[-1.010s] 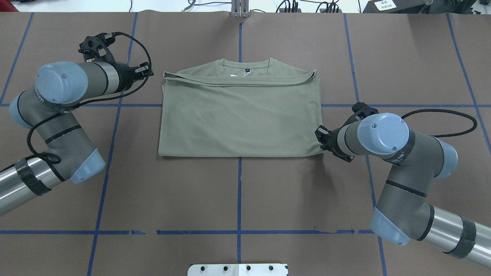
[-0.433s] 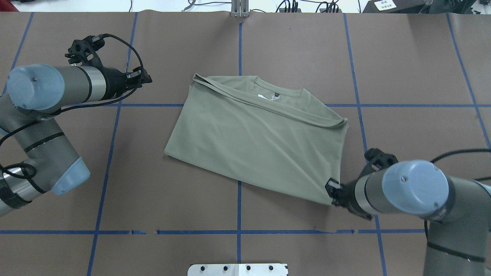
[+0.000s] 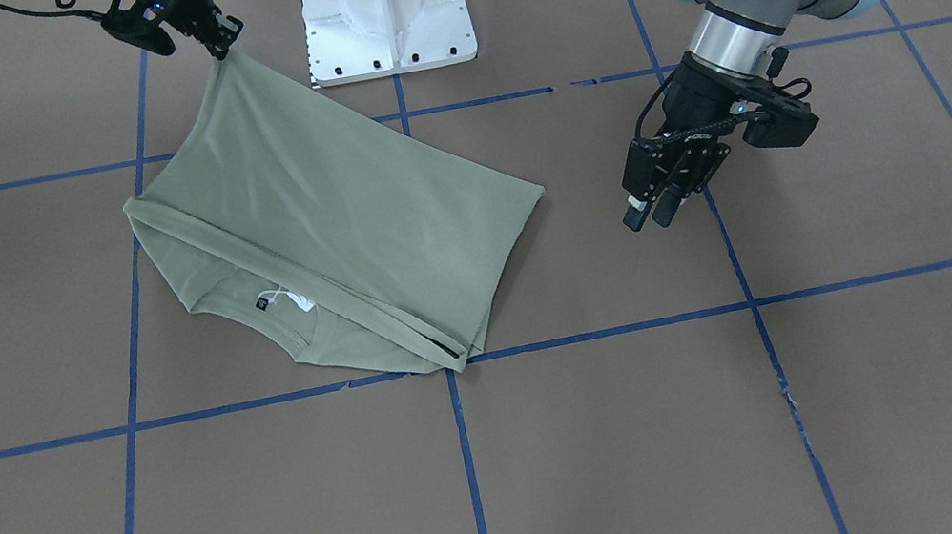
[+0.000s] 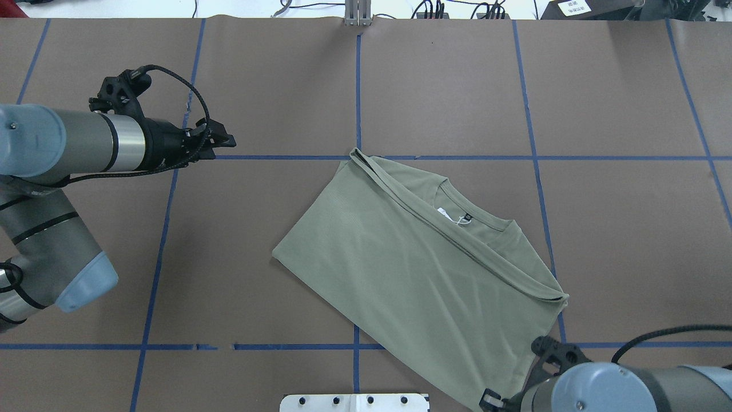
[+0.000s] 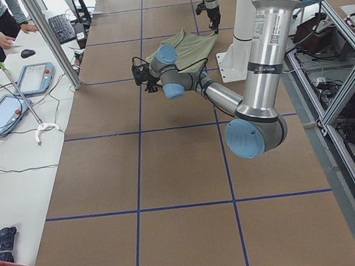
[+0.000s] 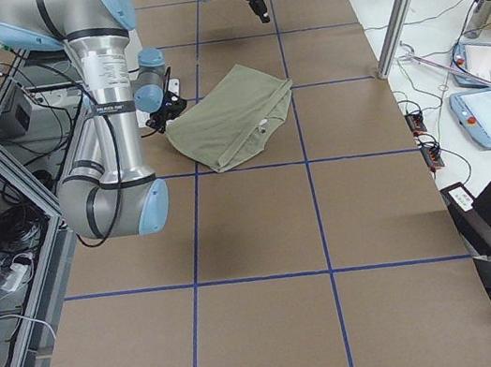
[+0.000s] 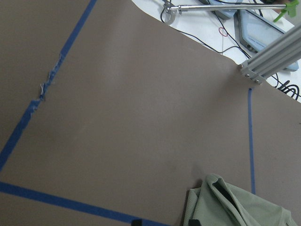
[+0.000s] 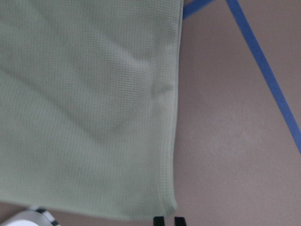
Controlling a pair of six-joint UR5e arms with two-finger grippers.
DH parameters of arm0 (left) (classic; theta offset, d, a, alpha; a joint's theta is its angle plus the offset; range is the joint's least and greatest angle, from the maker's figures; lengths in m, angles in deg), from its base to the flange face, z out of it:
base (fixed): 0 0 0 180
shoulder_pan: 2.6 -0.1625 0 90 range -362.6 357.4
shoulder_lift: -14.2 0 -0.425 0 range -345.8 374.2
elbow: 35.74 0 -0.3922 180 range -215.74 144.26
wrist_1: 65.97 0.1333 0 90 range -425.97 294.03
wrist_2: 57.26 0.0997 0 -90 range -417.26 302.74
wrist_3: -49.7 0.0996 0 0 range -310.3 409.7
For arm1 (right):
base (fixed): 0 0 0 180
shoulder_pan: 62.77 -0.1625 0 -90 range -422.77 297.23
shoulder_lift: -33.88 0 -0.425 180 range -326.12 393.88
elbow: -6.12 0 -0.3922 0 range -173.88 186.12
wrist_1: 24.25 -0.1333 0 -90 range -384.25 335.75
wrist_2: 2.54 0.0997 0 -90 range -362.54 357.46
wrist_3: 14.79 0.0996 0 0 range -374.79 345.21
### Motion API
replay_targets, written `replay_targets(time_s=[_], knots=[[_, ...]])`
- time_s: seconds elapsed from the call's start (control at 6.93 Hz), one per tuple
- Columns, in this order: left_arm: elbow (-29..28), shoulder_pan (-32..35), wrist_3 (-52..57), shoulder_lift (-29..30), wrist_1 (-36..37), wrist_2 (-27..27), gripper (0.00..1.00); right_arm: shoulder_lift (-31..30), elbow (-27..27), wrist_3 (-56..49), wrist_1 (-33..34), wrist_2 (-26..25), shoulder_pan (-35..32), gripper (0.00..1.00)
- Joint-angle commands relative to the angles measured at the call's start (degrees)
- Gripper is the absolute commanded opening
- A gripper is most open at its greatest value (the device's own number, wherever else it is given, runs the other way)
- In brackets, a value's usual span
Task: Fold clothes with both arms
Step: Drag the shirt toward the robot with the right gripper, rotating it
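Shirt: the shirt [image 4: 412, 269] lies slantwise on the tabletop [image 4: 457, 86], from the middle to the lower right of the overhead view. It is already partly folded into a rough rectangle, with a sleeve laid as a band across the chest just below the collar.
Collar end: it faces the upper right of that view, with the white hang tag [image 4: 449, 214] and black neck label [image 4: 468, 217] showing inside the neck.
Right claw: the right claw [image 3: 217, 49], at the upper left of the front view, is pinched tight on one hem corner. The cloth runs taut up to it and the rest lies flat.
Left claw: the left claw [image 3: 651, 213], at the right of the front view, hangs well apart from the shirt. Its fingers are a little parted and it holds nothing.
Step in hand: most likely repositioning, with the right arm towing the half-folded shirt by its corner toward the robot's base block [image 3: 383, 2].
Next move: probably to set the corner down and let go, leaving the shirt slantwise to the blue tape lines [image 4: 357, 86]. The left claw would then come in to the free hem corner at the middle of the overhead view, so that both arms can make the next fold.
Care: a one-corner pull may skew or undo the folded sleeve.
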Motion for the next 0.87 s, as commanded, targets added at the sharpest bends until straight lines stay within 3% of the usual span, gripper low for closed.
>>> replay_targets(time_s=[0.0, 0.43, 0.72], knots=[[2.1, -5.4, -7.4, 0.0, -0.1, -1.0, 0.62, 0.1, 0.1, 5.0, 0.5, -4.8, 5.9, 1.0], [1.4, -13.8, -16.2, 0.1, 0.8, 2.0, 0.69, 3.8, -2.8, 4.4, -0.4, -6.0, -9.8, 1.0], [-1.1, -19.4, -16.7, 1.8, 4.4, 6.7, 0.69, 9.7, 2.0, -1.9, -0.4, -5.0, -21.2, 1.0]])
